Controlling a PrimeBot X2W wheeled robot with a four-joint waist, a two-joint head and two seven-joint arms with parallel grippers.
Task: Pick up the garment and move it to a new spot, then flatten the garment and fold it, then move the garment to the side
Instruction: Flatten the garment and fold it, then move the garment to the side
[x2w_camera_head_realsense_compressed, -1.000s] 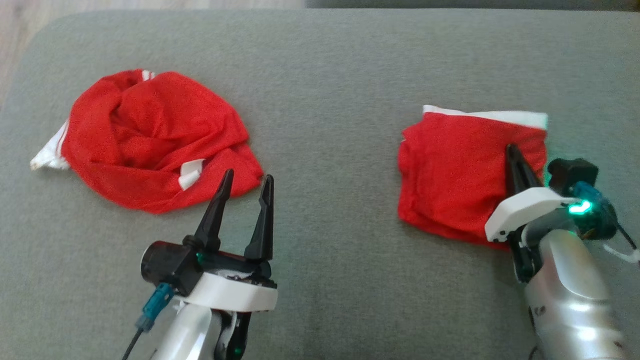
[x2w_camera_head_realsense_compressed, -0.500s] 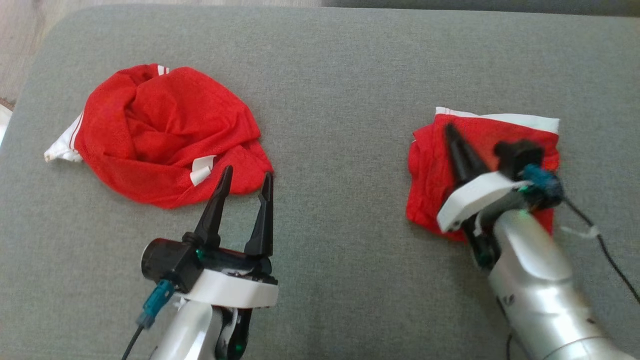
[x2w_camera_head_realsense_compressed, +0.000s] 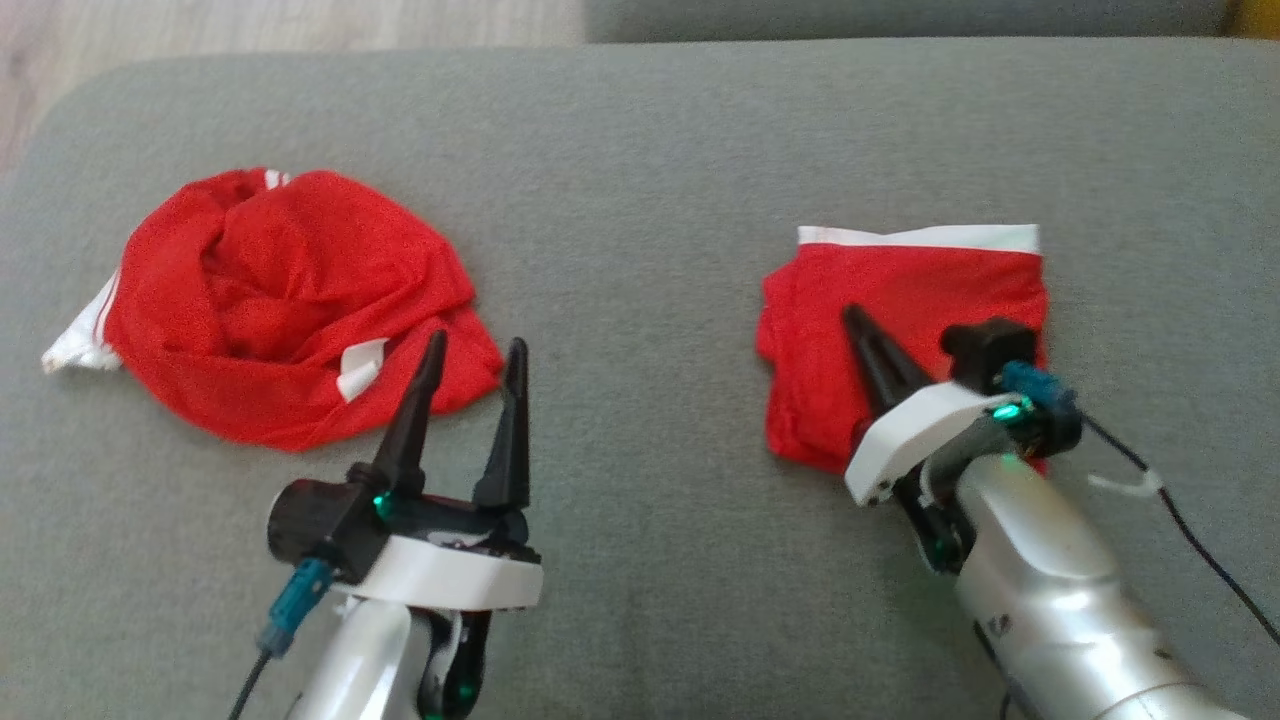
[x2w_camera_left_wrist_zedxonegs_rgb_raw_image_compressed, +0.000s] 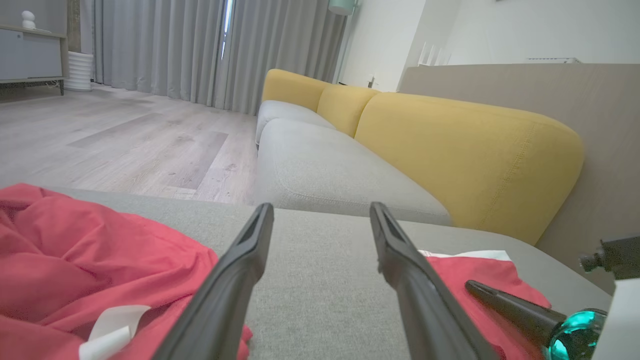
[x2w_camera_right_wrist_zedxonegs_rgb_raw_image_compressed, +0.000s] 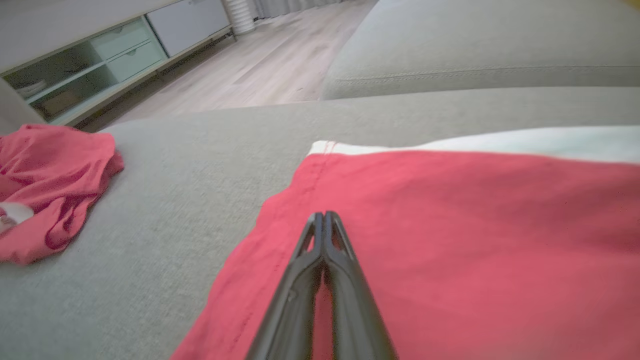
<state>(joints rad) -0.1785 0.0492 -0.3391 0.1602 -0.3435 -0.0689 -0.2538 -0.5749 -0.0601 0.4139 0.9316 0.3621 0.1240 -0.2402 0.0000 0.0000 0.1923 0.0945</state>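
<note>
Forearm (x2w_camera_head_realsense_compressed: 1050, 590) slants over folded garment (x2w_camera_head_realsense_compressed: 930, 285) (right gripper (x2w_camera_head_realsense_compressed: 852, 318) pinched together).

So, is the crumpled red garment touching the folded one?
Apart. The head view shows a wide strip of bare grey cushion between the crumpled garment and the folded garment.

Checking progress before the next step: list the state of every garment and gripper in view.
crumpled red garment: bunched in a loose heap, unfolded.
folded red garment: folded flat into a rectangle, white band along its far edge.
left gripper: open, empty, tips near the heap's edge.
right gripper: shut, tips over the folded red garment; contact unclear.
</note>
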